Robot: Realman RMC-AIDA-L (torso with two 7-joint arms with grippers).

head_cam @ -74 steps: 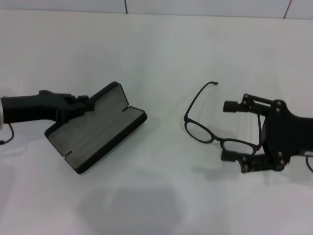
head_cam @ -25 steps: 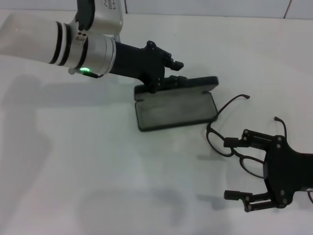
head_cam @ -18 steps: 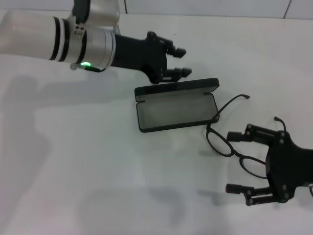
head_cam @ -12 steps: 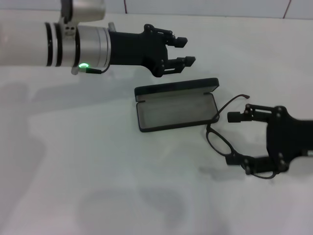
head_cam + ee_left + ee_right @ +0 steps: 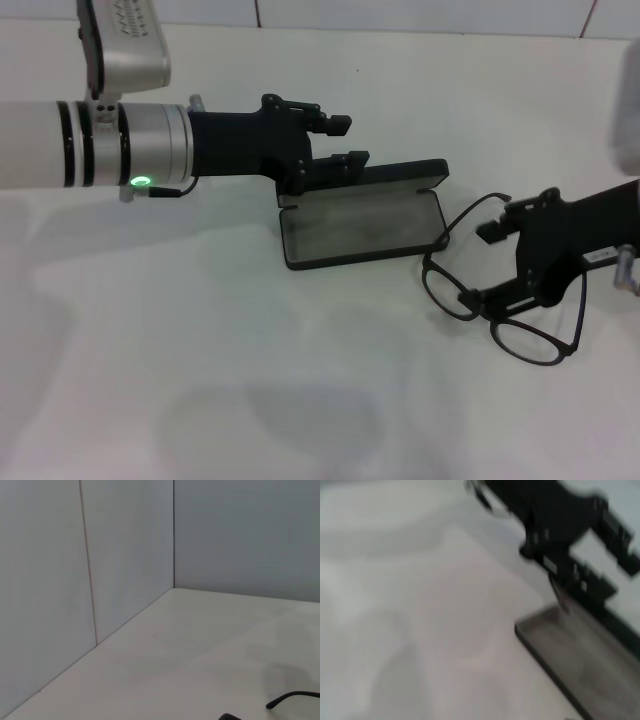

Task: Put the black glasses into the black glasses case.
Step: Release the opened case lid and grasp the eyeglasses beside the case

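A: From the head we see the left gripper point(image 5: 338, 140), fingers partly open, just above the raised lid of the open black glasses case point(image 5: 362, 224) on the white table point(image 5: 200, 380).

B: The right gripper point(image 5: 482, 263) is spread wide, its fingers still above the black glasses point(image 5: 492, 318), which lie beside the case.

A: Left wrist: we see only a temple tip point(image 5: 292, 698).

B: Right wrist: the case's grey tray point(image 5: 580, 666) below the left gripper point(image 5: 602, 542).

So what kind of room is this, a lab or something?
Probably a lab test bench: a bare white table with plain panel walls behind, two robot arms, the left gripper by an open black glasses case, the right gripper at the black glasses.
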